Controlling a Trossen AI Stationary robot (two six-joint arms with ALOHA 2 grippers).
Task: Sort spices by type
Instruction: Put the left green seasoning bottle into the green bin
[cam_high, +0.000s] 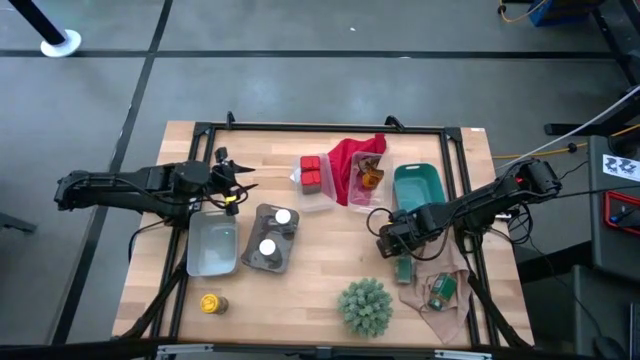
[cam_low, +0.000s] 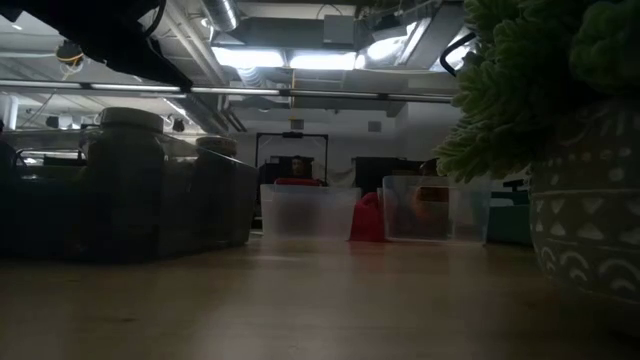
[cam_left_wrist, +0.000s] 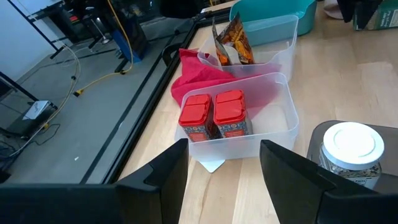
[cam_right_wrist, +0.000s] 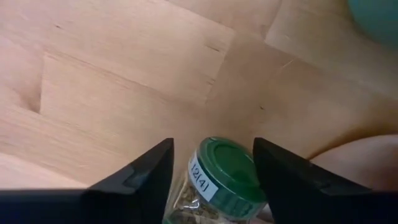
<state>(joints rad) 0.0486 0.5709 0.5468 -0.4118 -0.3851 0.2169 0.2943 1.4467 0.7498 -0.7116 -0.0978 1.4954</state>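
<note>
Fingers (cam_right_wrist: 146, 177) of the right gripper (cam_right_wrist: 211, 171) stand spread to either side of a small green-capped spice jar with a white label (cam_right_wrist: 221, 180), and there is daylight between the left finger and the cap, so nothing is clamped. That jar sits on the pale wooden tabletop (cam_right_wrist: 124, 74) at the edge of a beige cloth (cam_right_wrist: 357, 165). From above, the right gripper (cam_high: 397, 240) hangs near the table's right side, just in front of an empty teal plastic bin (cam_high: 418, 186), with a second green-labelled jar (cam_high: 443, 290) lying on the cloth nearer the front.

Over on the left, the left gripper (cam_left_wrist: 224, 168) hovers with its fingers parted and nothing between them. Straight ahead of it is a clear plastic tub (cam_left_wrist: 273, 127) holding two red boxy tins (cam_left_wrist: 213, 115) side by side. Behind that, another clear tub (cam_left_wrist: 270, 46) holds a brown-amber packet (cam_left_wrist: 233, 43), with a red cloth (cam_left_wrist: 199, 78) bunched between the two tubs. Just beside the left fingers, a grey tray (cam_high: 270, 240) carries two white-topped round jars (cam_high: 275, 232). An empty clear tub (cam_high: 213, 245) sits to its left, a yellow-capped jar (cam_high: 210, 303) stands alone near the front edge, and a spiky green ball plant (cam_high: 365, 305) sits front centre.
</note>
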